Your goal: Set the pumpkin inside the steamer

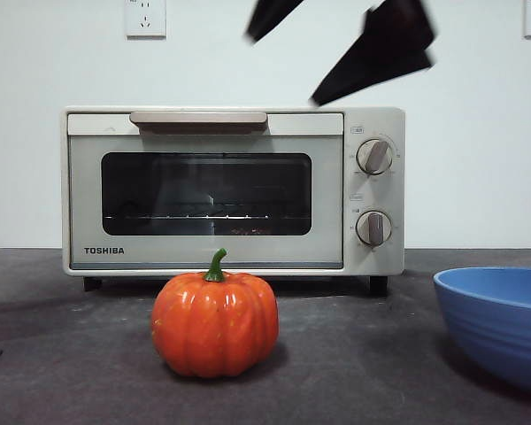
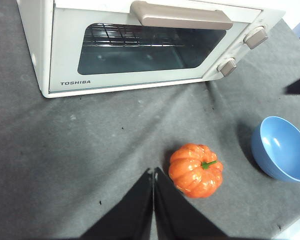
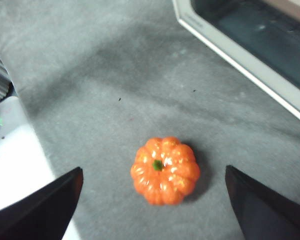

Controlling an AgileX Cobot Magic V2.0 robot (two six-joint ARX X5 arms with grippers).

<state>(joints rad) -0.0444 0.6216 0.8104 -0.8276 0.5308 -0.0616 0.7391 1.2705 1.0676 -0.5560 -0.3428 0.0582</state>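
The right hand (image 3: 152,200) is hanging above the pumpkin (image 3: 165,170), jaws spread wide to either side of it; the left hand (image 2: 153,176), jaws together, is waiting beside the pumpkin. The pumpkin is sitting on the bench (image 1: 71,354) before the shut steamer (image 1: 203,257). A straight descent, gripping across the ribs and clear of the stem, seems best. The door is reading "TOSHIBA".

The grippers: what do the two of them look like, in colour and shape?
Both are plain matte black with no markings or cables visible. The left gripper has two flat jaws tapering to narrow tips. The right gripper shows two broad black wedges. In the front view, one gripper appears as dark angular blades.
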